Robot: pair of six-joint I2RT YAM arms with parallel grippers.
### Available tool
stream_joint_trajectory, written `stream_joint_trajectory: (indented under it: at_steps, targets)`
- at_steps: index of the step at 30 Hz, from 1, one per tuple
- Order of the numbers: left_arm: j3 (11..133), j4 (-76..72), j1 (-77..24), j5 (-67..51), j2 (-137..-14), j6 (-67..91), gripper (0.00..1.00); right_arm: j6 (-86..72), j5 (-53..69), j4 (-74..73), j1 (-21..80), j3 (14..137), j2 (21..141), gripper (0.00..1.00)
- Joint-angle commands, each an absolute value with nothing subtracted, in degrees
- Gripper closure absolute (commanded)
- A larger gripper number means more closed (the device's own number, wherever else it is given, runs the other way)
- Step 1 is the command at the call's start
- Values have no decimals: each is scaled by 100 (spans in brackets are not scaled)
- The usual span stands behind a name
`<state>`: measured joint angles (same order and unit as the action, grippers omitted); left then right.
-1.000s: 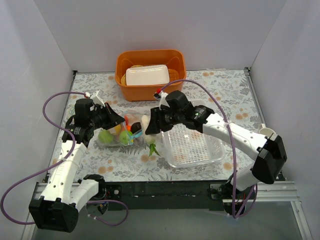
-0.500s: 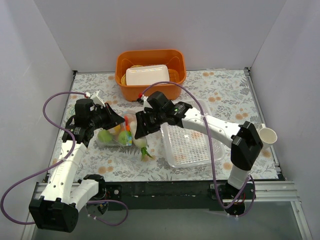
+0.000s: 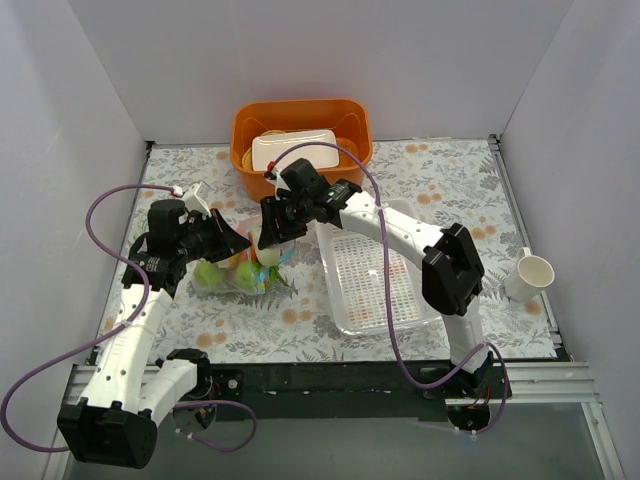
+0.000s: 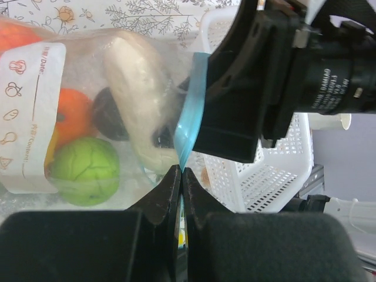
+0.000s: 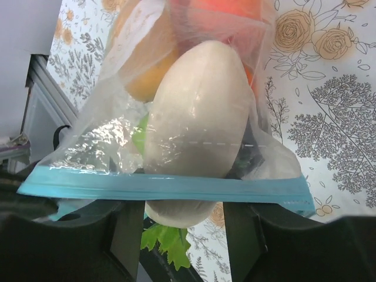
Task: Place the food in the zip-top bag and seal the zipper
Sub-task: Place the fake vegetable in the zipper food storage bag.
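The zip-top bag (image 3: 228,272) lies left of centre with green apples (image 4: 85,170), an orange (image 4: 73,117) and a dark fruit (image 4: 108,114) inside. My left gripper (image 3: 240,243) (image 4: 181,170) is shut on the blue-teal zipper strip (image 4: 191,106) at the mouth's edge. My right gripper (image 3: 268,238) (image 5: 183,217) is at the bag's mouth, shut on the white radish (image 5: 197,117). The radish body is inside the bag, past the zipper (image 5: 164,187). Its green leaves (image 5: 170,241) hang out between the fingers.
A white mesh basket (image 3: 375,285) lies right of the bag under the right arm. An orange bin (image 3: 300,125) with a white container (image 3: 292,150) stands at the back. A white cup (image 3: 530,272) stands at the right edge.
My right gripper has carried the radish left, from beside the basket to the bag's mouth, and the radish is now in the bag. The left gripper has stayed put.
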<state>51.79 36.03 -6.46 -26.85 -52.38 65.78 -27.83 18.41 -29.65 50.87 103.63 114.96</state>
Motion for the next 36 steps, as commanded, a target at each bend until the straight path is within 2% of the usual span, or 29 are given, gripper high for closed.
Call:
stream_joint_trajectory:
  at_steps: [1, 9, 14, 18, 25, 28, 29, 32, 34, 36]
  targets:
    - [5133, 3639, -624, -3155, -5089, 6521, 100, -3119, 1828, -2866, 5063, 10811, 11663, 63]
    - [4931, 3806, -624, -3208, -4975, 6495, 100, -4866, 2654, -943, 4773, 9862, 11426, 62]
    - [4834, 3657, -624, -3375, -4957, 6671, 100, -5247, 2725, -800, 4922, 9967, 11619, 63]
    - [4851, 3569, -624, -3507, -4975, 6767, 100, -5843, 2760, -107, 4966, 9511, 11506, 63]
    - [5027, 3410, -624, -3517, -5080, 6864, 100, -5248, 1769, -1124, 5317, 10116, 11689, 59]
    - [5176, 3463, -624, -3148, -5106, 6829, 100, -4817, 1460, -1458, 5449, 10212, 11654, 44]
    - [5203, 3472, -624, -3077, -5115, 6820, 100, -4695, 1389, -1555, 5467, 10326, 11654, 36]
    - [5308, 3472, -624, -2744, -5115, 6855, 100, -4176, 1222, -1977, 5511, 10415, 11576, 27]
    - [5405, 3507, -624, -2550, -5124, 6908, 100, -3860, 1056, -2171, 5511, 10354, 11391, 15]
    - [5458, 3542, -624, -2312, -5107, 6943, 100, -3727, 915, -2241, 5502, 10170, 11094, 11]
